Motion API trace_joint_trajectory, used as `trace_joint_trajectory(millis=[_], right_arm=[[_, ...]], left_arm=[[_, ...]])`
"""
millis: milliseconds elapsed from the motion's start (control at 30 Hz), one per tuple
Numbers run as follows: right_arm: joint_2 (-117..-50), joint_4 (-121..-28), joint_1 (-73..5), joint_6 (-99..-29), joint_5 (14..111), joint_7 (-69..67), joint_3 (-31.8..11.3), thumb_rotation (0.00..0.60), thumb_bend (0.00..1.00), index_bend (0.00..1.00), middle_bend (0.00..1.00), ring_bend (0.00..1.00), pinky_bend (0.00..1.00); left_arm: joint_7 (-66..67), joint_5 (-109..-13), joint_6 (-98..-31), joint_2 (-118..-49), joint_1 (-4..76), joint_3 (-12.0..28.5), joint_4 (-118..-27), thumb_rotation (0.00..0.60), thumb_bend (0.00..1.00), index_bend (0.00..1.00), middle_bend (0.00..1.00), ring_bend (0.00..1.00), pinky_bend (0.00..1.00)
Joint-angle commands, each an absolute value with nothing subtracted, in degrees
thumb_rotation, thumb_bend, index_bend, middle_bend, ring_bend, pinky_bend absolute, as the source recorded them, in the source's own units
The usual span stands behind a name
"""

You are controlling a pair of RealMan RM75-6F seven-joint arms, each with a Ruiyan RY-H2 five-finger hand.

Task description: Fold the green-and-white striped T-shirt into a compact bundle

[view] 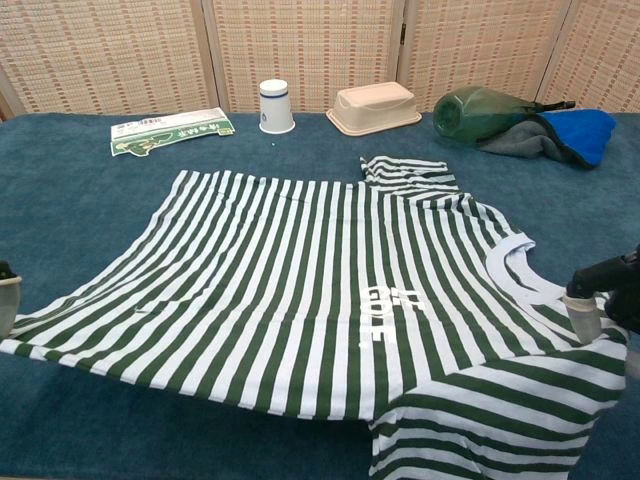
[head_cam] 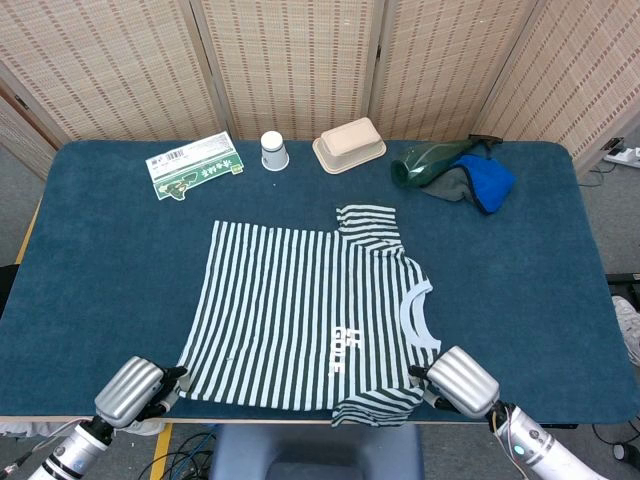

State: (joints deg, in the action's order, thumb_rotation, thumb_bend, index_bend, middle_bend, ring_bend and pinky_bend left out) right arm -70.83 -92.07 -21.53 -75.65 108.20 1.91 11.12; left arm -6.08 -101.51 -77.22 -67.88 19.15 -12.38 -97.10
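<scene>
The green-and-white striped T-shirt (head_cam: 305, 300) is spread out with its near side held up off the table, collar to the right, reaching the table's near edge; it fills the chest view (view: 300, 290). My left hand (head_cam: 135, 391) grips the shirt's near-left hem corner at the table edge. My right hand (head_cam: 462, 381) holds the shirt at the shoulder by the near-right sleeve, which hangs over the edge. In the chest view only a fingertip (view: 582, 305) of the right hand and a sliver of the left hand (view: 6, 300) show. The far sleeve (head_cam: 368, 220) lies folded on the cloth.
Along the back of the blue table (head_cam: 90, 260) stand a green-and-white carton (head_cam: 193, 165), a paper cup (head_cam: 273, 151), a beige lidded box (head_cam: 349, 145), and a green bottle (head_cam: 430, 160) on grey and blue cloths (head_cam: 483, 183). Woven screens stand behind.
</scene>
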Motion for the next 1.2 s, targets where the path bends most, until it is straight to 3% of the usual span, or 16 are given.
trace_joint_trajectory(millis=[33,733,1200], right_arm=[[-69.75,-93.17,-20.65,-76.96,109.61,1.8,12.22,0.6,0.55,0.66,0.93,0.99,1.0],[-62.6,-97.65,-19.81,-80.6,119.68,-2.2,17.44,0.6,0.54,0.67,0.94,1.0,1.0],[-62.01,-96.69,-18.67,-82.49,123.58,-2.2,18.15,0.6,0.55,0.68,0.94,1.0,1.0]], left_arm=[[-6.07,-102.76,-78.56,-66.75,17.81,-13.61,-98.06,0.6,0.51,0.58,0.93,0.84,0.99],[-7.55,-110.93,-85.0,-61.71,11.55,-18.69,-100.42,0.6,0.51,0.58,0.93,0.84,0.99],[-4.94,-116.84,-88.17,-59.38,7.62,-21.48,-101.63,0.6,0.51,0.57,0.93,0.84,0.99]])
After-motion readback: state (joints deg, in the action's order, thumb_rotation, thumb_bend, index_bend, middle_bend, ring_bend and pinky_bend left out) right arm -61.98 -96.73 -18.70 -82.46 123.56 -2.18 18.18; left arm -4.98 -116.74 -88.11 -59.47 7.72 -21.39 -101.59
